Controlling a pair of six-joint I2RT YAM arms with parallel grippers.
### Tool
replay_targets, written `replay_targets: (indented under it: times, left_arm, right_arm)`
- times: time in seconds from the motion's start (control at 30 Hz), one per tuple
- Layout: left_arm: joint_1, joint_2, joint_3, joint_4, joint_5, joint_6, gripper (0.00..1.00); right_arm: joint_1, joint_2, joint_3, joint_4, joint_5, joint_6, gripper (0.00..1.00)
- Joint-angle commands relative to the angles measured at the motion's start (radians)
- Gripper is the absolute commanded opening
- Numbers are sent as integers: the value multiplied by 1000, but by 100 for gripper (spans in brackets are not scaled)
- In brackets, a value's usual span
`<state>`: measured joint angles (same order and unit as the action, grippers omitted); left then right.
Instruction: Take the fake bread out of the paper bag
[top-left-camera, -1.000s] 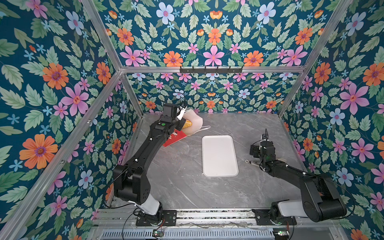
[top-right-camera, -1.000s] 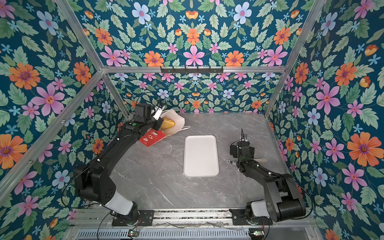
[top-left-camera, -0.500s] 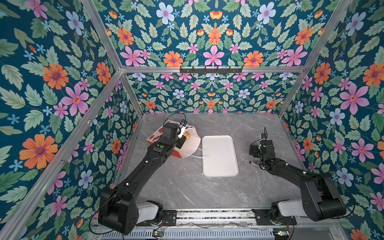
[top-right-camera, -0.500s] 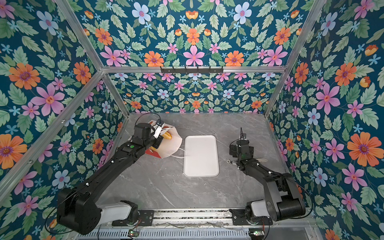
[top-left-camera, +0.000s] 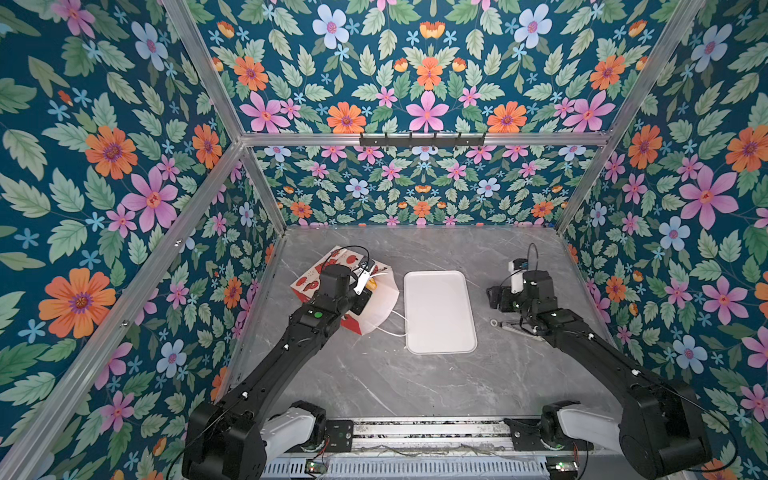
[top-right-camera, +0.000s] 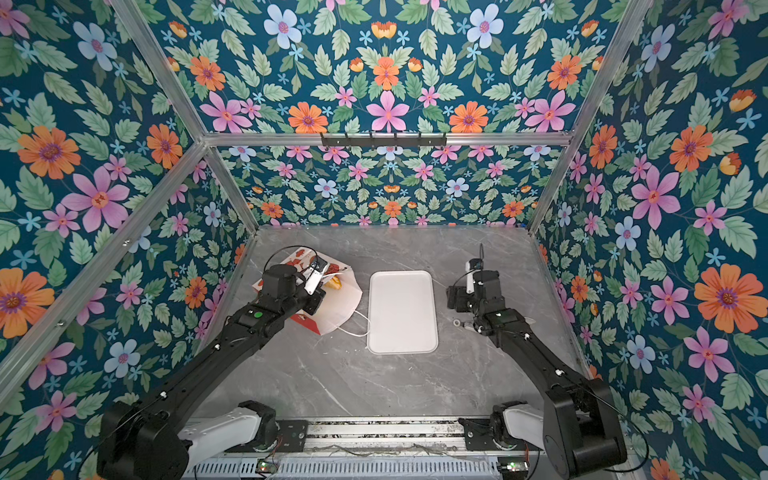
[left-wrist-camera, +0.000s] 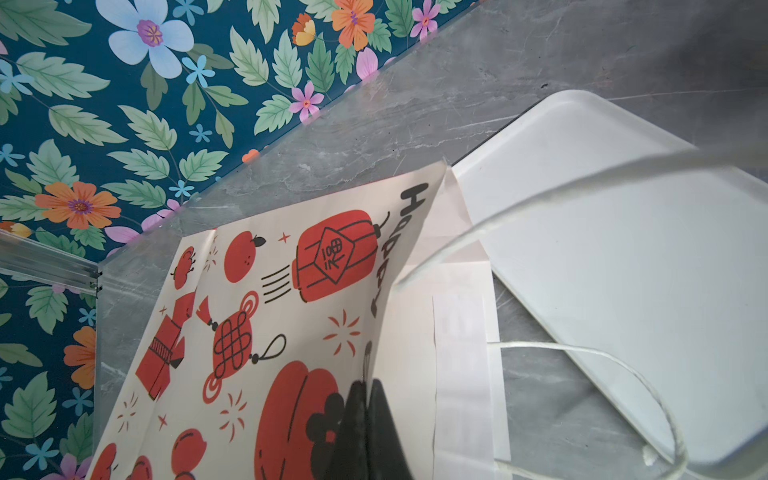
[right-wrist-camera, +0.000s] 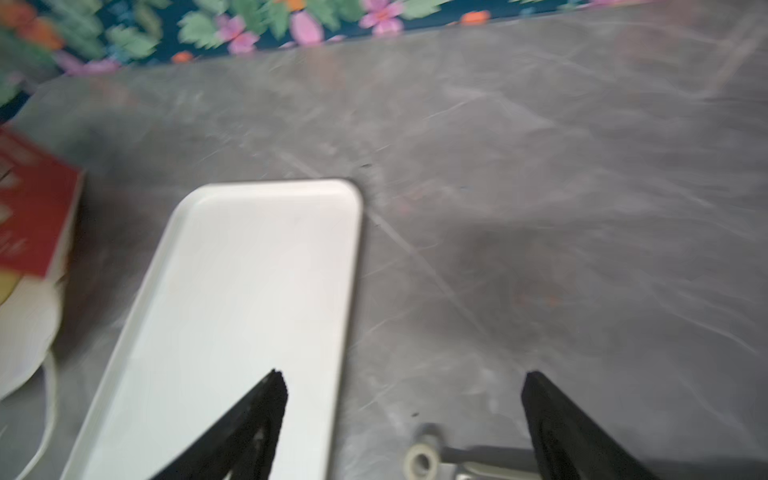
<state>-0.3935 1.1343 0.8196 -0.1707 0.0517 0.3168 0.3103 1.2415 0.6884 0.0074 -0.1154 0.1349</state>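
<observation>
Open tabletop fronts the tray; the paper bag crowds its left.

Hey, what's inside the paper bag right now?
In a top view, one yellow-orange piece of fake bread shows in the open mouth of the bag. Deeper in, the bag's wall and the left arm cover the rest, so no count is possible.

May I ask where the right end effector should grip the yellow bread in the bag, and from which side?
Probably its exposed yellow end, approached from the white tray: the fake bread sits just inside the mouth of the paper bag, which lies on its side opening toward the tray, while the left end effector pinches its printed panel.
</observation>
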Motion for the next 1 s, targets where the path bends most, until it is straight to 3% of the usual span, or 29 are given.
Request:
replay_targets:
  times: [0.0,0.27,0.43,0.6,0.87,0.97]
  left_arm:
    - [1,0,3,41,27,-2,0]
    - [-3,-17,1,8,41,16,0]
    - [-4,-37,-12,10,21,12,0]
    - [-7,-23,0,-1,20,16,0]
    - [-16,-48,-25,-20,28,13,0]
    - [-17,-69,-47,-12,10,7,0]
  right_arm:
    - [146,84,46,139,-120,-172,91]
    - [301,500,335,310,-174,-182,94]
    - [334,606,473,314,-160,-181,95]
    - [314,501,421,188,60,-148,94]
    - [116,97,173,-155,143,129,93]
    - [70,11,156,-349,234,200,91]
